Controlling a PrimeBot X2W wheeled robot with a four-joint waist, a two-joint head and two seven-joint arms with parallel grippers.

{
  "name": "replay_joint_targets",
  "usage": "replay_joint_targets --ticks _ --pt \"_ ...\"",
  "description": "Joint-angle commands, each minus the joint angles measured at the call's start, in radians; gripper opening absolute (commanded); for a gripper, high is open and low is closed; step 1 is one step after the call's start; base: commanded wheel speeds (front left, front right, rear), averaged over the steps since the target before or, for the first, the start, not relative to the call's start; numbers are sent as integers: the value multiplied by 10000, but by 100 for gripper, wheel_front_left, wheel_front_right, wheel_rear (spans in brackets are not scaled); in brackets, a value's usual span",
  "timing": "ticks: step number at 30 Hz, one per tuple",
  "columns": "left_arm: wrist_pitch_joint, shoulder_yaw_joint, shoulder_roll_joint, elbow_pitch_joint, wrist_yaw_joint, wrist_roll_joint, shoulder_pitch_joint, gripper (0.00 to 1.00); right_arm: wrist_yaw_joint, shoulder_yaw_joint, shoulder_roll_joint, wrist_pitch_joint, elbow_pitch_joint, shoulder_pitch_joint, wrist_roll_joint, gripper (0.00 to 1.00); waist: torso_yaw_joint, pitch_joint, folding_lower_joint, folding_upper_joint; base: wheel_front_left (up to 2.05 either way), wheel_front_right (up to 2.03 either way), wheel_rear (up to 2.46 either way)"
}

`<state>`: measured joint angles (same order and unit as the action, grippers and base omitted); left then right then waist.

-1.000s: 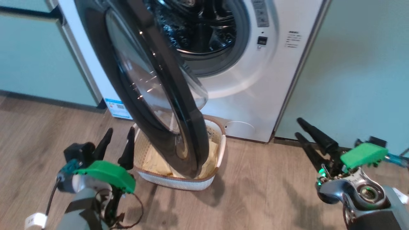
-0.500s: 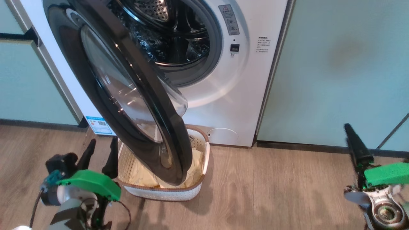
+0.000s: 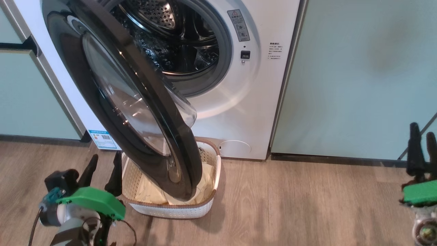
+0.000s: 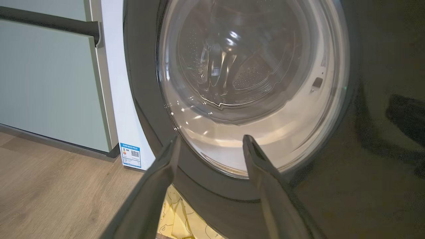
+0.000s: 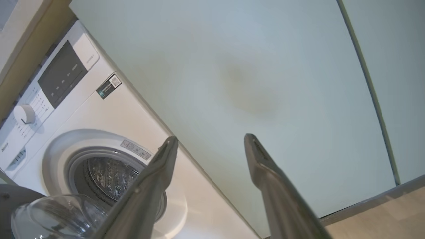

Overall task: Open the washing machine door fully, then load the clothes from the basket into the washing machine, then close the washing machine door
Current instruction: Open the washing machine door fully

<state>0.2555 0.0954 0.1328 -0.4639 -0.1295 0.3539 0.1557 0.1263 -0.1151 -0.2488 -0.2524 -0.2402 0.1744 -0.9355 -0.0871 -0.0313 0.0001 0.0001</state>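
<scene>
Clearly the washing machine door [image 3: 126,102] is standing only part open, swinging out from the left side of the washing machine [image 3: 252,102] and hanging over the basket [image 3: 170,210] on the floor [image 3: 307,205]; so the step in hand is looking like the first one, getting that door fully wide.

The left end effector [image 3: 106,155] is hovering low just beside the basket's left wall, fingers spread wide and carrying nothing. Its wrist view is facing the door's glossy outer face and glass bowl, so a push from there would likely be shutting the door rather than opening it. Doing this well is probably calling for a hook on the door's free rim, or a push on its inner face, travelling in an arc around the hinge side and not straight out. The black ring is looking slippery, so contact near the outer edge is likely giving the best leverage.

The right end effector [image 3: 423,130] is standing well apart at the right, before the pale green cabinet [image 3: 358,68], fingers likewise wide and empty; it is seeming better placed for the inner side.

The basket is holding the pale yellow clothes [image 3: 150,194], partly hidden behind the door's lower edge; how many pieces I cannot tell. The steel drum [image 3: 170,41] is looking empty in the part that is showing.
</scene>
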Motion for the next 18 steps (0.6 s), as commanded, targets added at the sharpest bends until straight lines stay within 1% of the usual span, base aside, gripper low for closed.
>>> replay_joint_targets --ticks 1,2,3,6,10,14,18 --pt "63 395 307 374 -11 -18 371 100 44 -56 66 -89 436 -58 447 100 1 8 -1 -1 0 0 0" --pt "63 384 297 390 -11 -35 378 100 44 223 264 -90 703 -265 1303 100 11 21 -1 -1 0 0 0" --pt "63 384 297 390 -11 -35 378 100 44 223 264 -90 703 -265 1303 100 11 21 -1 -1 0 0 0" --pt "63 350 279 403 -11 -65 391 100 44 507 460 -91 1005 -545 2458 100 30 42 -1 -1 0 0 0" --pt "63 326 284 401 -11 -54 440 100 44 578 570 -92 1235 -915 3894 100 60 68 -1 -1 0 0 0" --pt "63 318 313 388 -11 -46 460 100 44 676 714 -92 1233 -1255 4732 100 57 78 -1 -1 0 0 0" --pt "63 340 324 385 -11 -51 441 100 44 624 804 -92 1127 -1476 5094 100 19 77 -1 -1 0 0 0"
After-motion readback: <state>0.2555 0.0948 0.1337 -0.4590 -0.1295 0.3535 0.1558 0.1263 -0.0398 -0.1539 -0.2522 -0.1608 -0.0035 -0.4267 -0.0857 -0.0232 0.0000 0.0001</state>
